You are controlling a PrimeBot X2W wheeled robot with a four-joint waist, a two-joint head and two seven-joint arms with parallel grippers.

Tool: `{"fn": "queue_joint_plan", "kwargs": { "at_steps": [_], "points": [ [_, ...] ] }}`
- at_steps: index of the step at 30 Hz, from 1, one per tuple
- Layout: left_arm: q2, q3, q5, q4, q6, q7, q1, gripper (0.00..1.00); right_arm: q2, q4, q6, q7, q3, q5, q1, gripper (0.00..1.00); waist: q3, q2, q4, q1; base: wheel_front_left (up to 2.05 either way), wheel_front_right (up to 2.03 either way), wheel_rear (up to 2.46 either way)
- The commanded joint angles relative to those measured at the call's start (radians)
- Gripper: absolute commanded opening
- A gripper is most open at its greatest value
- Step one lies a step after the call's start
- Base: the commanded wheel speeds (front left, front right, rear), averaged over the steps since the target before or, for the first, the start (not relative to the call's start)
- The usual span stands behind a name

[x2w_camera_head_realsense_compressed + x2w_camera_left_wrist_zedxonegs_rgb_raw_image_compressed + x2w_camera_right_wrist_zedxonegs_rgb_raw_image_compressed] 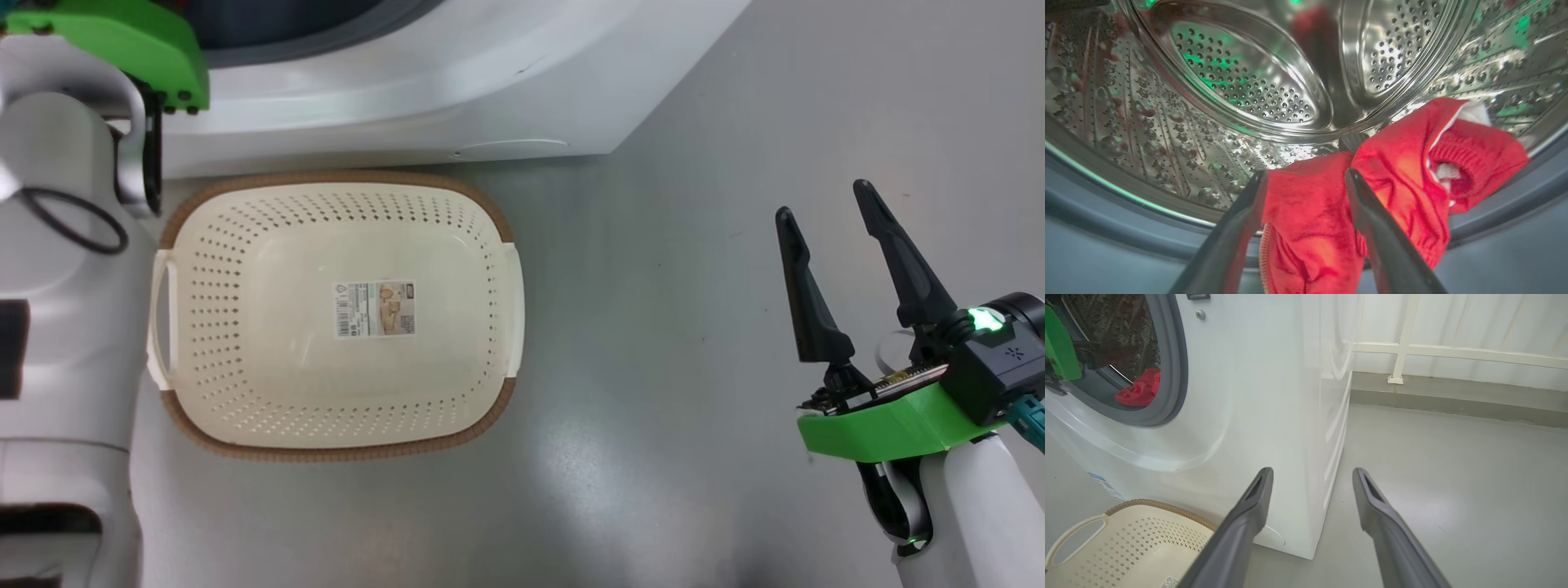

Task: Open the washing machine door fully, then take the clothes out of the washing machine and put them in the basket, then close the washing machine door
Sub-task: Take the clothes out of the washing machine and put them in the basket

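Left gripper [1305, 173] spread wide, clothes [1404, 163] between its fingers [1372, 220], inside the washing machine [1241, 81].

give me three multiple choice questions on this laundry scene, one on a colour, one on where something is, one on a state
1. The rim of the basket is: A brown, B blue, C black
2. The clothes lie: A in the basket, B in the drum of the washing machine, C on a shelf
3. The left pincer is: A shut on the clothes, B open, C shut on nothing

Answers:
1 A, a brown woven-look band runs round the cream walls.
2 B, the red fabric rests at the steel drum's front lip.
3 B, its fingers stand apart with red fabric seen between them.
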Motion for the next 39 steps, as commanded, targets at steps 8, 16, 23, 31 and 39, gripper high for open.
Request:
{"fn": "queue_joint_plan", "kwargs": {
  "at_steps": [8, 16, 23, 31, 39],
  "points": [
    [0.084, -0.051, 0.081, 0.123, 0.068, 0.078, -0.093, 1.00, -0.023, -0.014, 0.003, -0.006, 0.095, 0.076, -0.017, 1.00, 0.026, -0.0001, -0.025, -0.0001, 0.00, 0.00, 0.00],
    [0.112, -0.096, 0.120, 0.220, 0.098, 0.175, -0.144, 1.00, -0.034, -0.014, 0.003, -0.006, 0.130, 0.109, -0.033, 1.00, 0.042, -0.0001, -0.040, -0.0001, 0.00, 0.00, 0.00],
    [0.118, -0.098, 0.103, 0.270, 0.092, 0.229, -0.166, 1.00, -0.029, -0.010, 0.003, -0.006, 0.133, 0.113, -0.037, 1.00, 0.050, -0.0001, -0.051, -0.0001, 0.00, 0.00, 0.00],
    [0.116, -0.113, 0.092, 0.302, 0.084, 0.288, -0.182, 0.00, -0.024, -0.007, 0.003, -0.006, 0.138, 0.121, -0.047, 1.00, 0.063, -0.0001, -0.057, -0.0001, 0.00, 0.00, 0.00],
    [0.118, -0.126, 0.086, 0.282, 0.088, 0.213, -0.178, 0.00, -0.023, 0.001, 0.003, -0.006, 0.139, 0.124, -0.047, 1.00, 0.056, -0.0001, -0.052, -0.0001, 0.00, 0.00, 0.00]
  ]
}}
